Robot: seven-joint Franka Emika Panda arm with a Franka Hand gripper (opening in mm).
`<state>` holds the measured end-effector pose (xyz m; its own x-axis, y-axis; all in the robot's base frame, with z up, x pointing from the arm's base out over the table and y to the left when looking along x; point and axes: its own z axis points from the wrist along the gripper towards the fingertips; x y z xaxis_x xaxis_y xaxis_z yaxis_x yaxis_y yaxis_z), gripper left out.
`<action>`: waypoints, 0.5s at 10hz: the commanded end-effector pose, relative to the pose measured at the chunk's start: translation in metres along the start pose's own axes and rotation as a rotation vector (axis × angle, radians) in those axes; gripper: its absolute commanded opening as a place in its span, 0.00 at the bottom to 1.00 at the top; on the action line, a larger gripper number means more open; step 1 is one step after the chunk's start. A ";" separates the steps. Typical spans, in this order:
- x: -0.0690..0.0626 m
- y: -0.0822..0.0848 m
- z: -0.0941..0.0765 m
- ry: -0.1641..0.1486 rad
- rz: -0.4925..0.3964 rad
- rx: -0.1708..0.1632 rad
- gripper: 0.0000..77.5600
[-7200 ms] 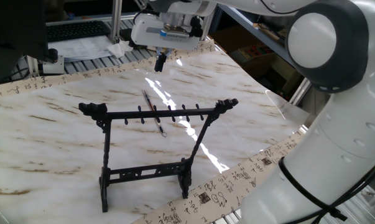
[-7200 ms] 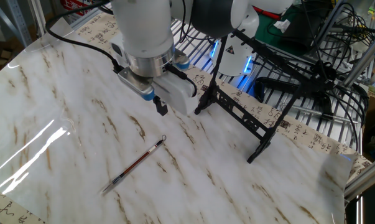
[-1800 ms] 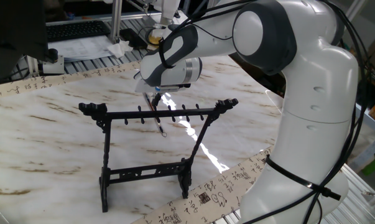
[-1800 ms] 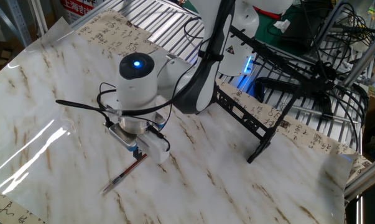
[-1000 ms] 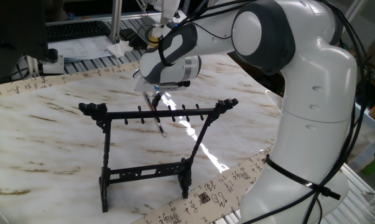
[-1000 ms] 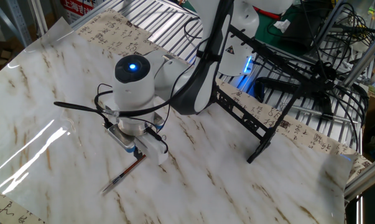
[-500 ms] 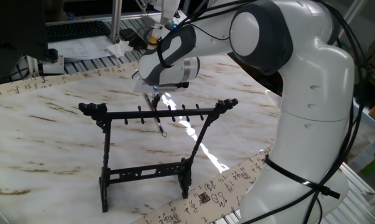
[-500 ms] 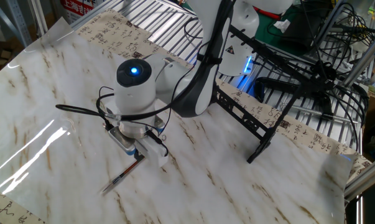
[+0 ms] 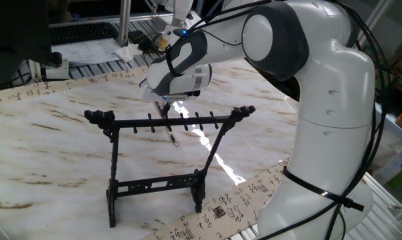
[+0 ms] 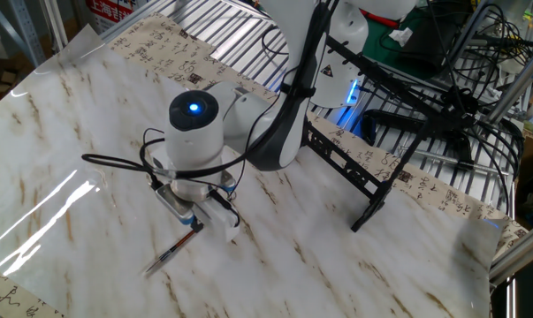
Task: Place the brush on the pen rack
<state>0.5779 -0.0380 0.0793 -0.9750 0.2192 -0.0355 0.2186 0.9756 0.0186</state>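
One brush point(image 10: 171, 253) flat on marble, fingers point(image 10: 198, 223) low over it, closed or not unclear, rack point(image 9: 166, 123) apart.

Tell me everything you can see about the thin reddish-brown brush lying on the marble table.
The thin reddish-brown calligraphy brush is pencil-slim, with a dark pointed tip toward the table's near edge in the other fixed view and a small loop at the opposite end, seen behind the black peg-topped pen rack. It lies flat on the white brown-veined marble tabletop, apart from the rack. The white robot gripper sits low over its middle, hiding part of the shaft; whether the jaws have closed on it cannot be told.
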 end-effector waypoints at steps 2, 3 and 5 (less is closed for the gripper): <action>-0.002 0.000 0.003 -0.001 -0.020 0.002 0.00; -0.002 0.000 0.004 -0.002 -0.036 0.001 0.00; -0.003 -0.001 0.006 -0.003 -0.049 0.002 0.00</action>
<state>0.5796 -0.0391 0.0724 -0.9844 0.1724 -0.0356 0.1719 0.9850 0.0154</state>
